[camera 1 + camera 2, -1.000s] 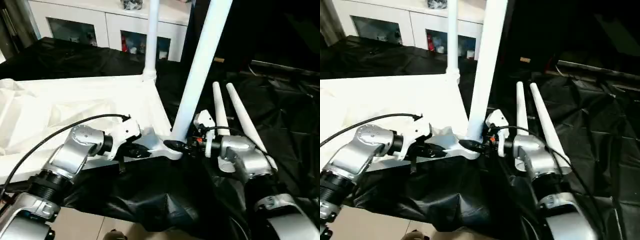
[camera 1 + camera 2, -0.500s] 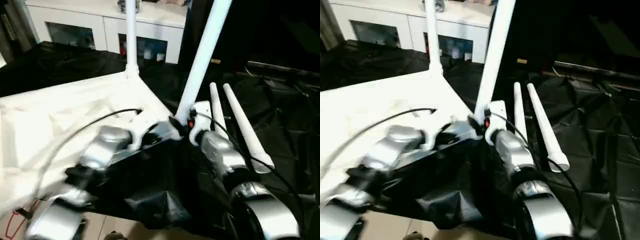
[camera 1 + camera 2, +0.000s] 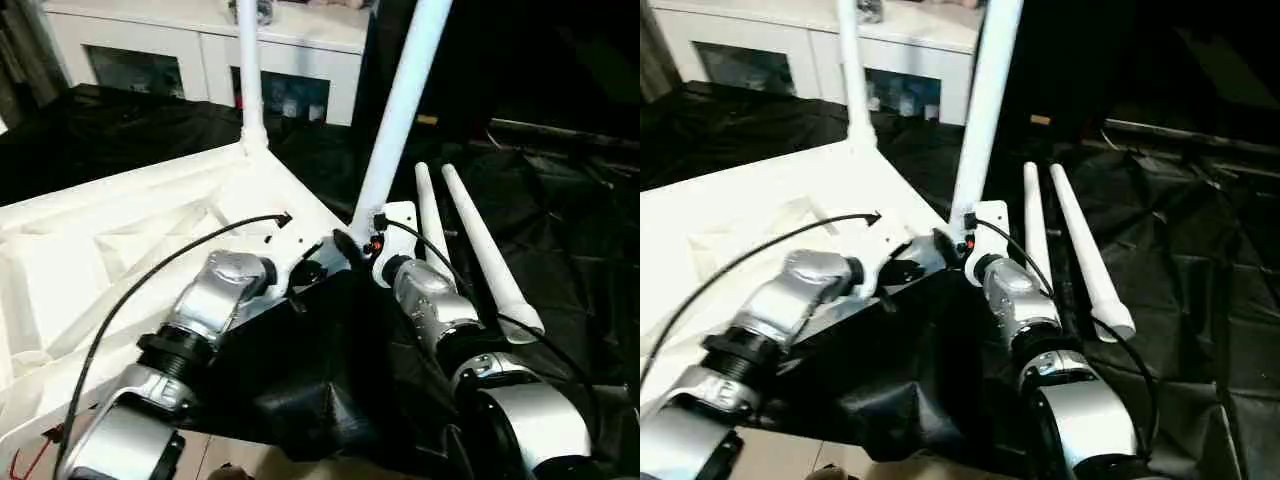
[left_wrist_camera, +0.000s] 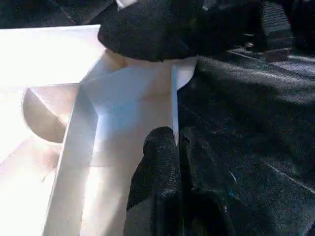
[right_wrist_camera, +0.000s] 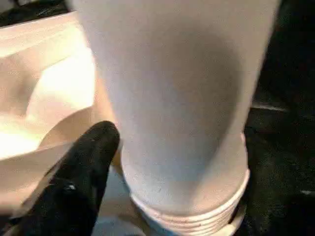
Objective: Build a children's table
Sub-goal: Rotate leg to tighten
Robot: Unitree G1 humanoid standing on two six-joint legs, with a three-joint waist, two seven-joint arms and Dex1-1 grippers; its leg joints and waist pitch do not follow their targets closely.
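The children's table top (image 3: 120,230) lies upside down on black cloth, ribbed underside up. One white leg (image 3: 247,70) stands in the far corner socket. Another leg (image 3: 400,120) stands tilted in the near right corner socket (image 5: 197,216). Two loose legs (image 3: 428,220) (image 3: 485,250) lie side by side on the cloth to the right. My left gripper (image 3: 300,275) is shut on the top's near rim (image 4: 172,113), close to that corner. My right gripper (image 3: 362,240) straddles the base of the near leg, open, with one black finger (image 5: 93,157) beside it and the other hidden.
A white cabinet with glass doors (image 3: 200,60) stands behind the work. Crumpled black cloth (image 3: 560,200) covers the surface and hangs over the front edge, with light floor (image 3: 220,465) below. A red cable (image 3: 20,462) shows at the lower left.
The table top has turned, so it now sits at an angle in the picture. Both grippers stay at the near right corner. The right gripper's jaws look wider around the leg.
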